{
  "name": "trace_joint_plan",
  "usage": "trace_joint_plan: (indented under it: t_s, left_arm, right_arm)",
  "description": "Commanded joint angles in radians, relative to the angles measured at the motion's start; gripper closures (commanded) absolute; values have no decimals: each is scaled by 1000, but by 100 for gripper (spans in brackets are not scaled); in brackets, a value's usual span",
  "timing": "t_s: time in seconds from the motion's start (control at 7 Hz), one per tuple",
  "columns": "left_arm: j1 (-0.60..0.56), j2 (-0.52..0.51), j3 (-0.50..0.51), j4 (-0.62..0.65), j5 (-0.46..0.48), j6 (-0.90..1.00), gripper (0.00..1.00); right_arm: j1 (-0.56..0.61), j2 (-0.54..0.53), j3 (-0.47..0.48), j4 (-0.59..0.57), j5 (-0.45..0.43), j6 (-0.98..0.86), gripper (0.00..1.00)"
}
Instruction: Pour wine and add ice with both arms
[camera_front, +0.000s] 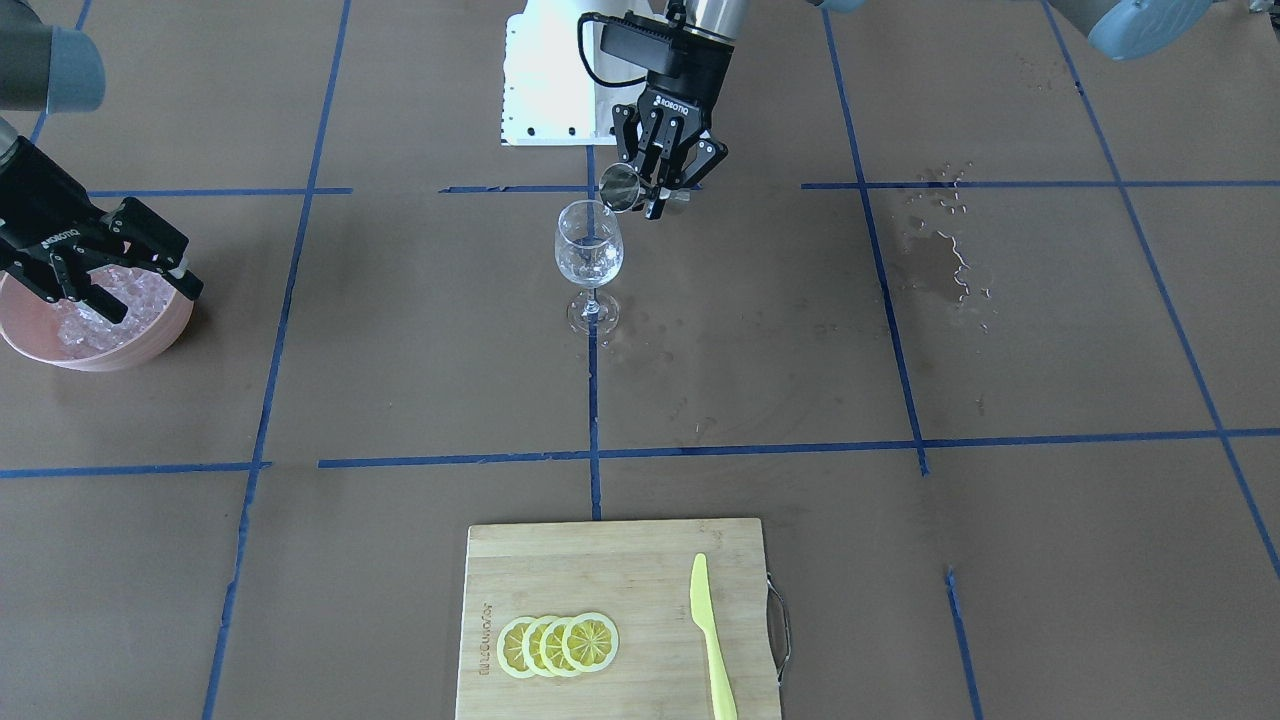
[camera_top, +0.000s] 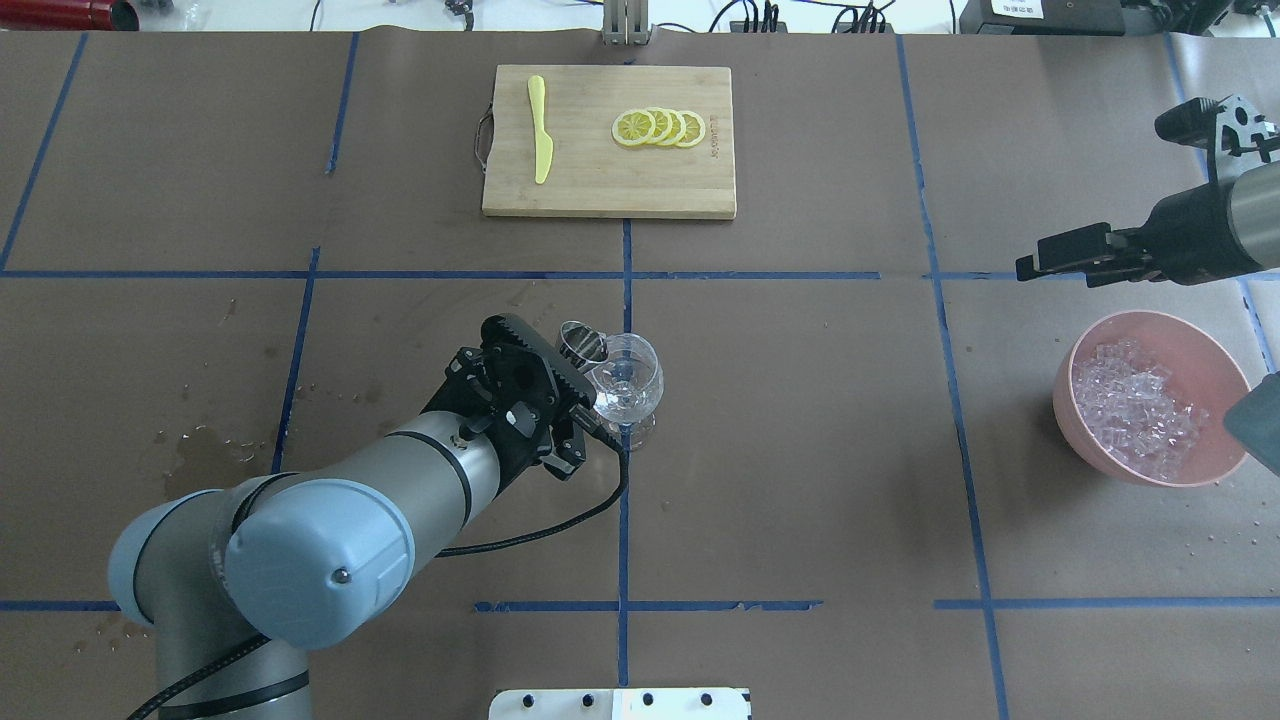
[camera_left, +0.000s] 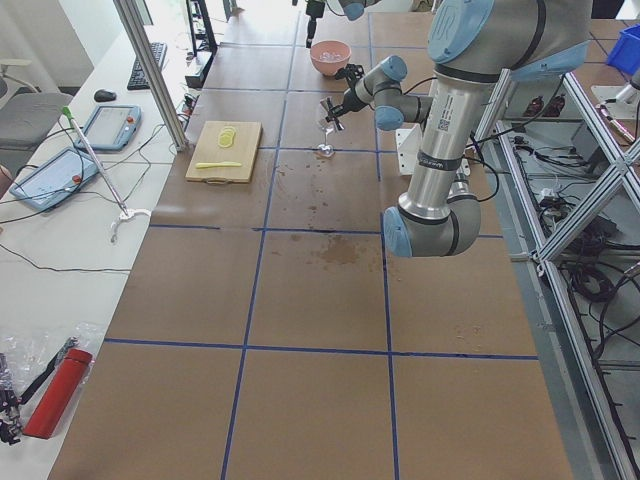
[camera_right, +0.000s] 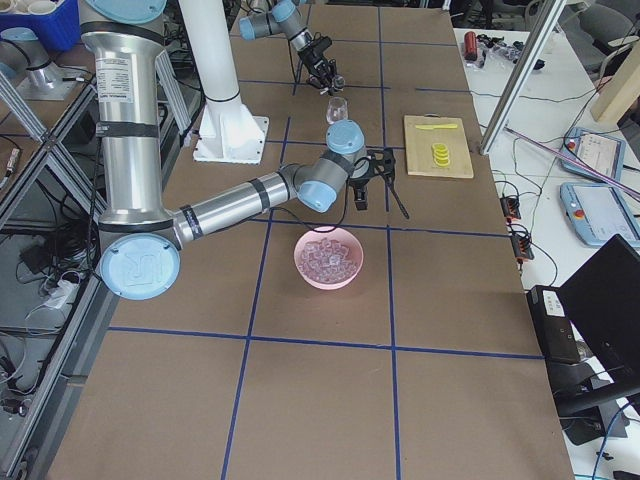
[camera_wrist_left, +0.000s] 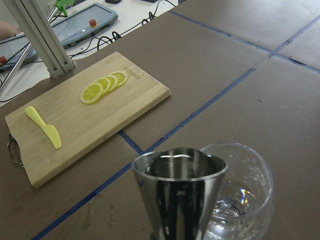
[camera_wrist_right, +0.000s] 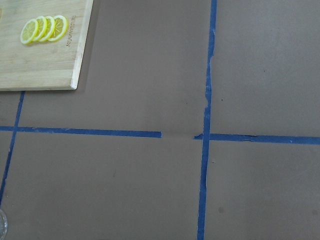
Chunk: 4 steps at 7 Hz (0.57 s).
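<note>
Plenty of bare desk (camera_top: 800, 450) separates the two work spots. Seen from overhead, the left gripper (camera_front: 660, 195) has its jaws clenched on a steel measuring cup (camera_top: 580, 343), tipped at the wine glass's (camera_top: 630, 385) 10 o'clock rim. The wine (camera_wrist_left: 230, 207) shows only as a glint low in the glass. The right gripper (camera_front: 152, 298) hangs, jaws released, by the pink bowl's (camera_top: 1180, 335) 11 o'clock rim, with ice (camera_top: 1135, 410) heaped inside. A cutting board (camera_top: 600, 175) sits at the glass's 12 o'clock, near the desk's far edge.
</note>
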Motion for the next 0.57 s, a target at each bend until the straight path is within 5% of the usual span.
trace_joint_plan:
  t_s: [0.0,0.43]
  left_arm:
    - [-15,-55,0,123,-34,64,100]
    - [-17,-117,-3,271,-35,132,100]
  right_arm:
    - [0,-3,1,0,0,0,0]
    - [0,-11,0,2,2,-2,0]
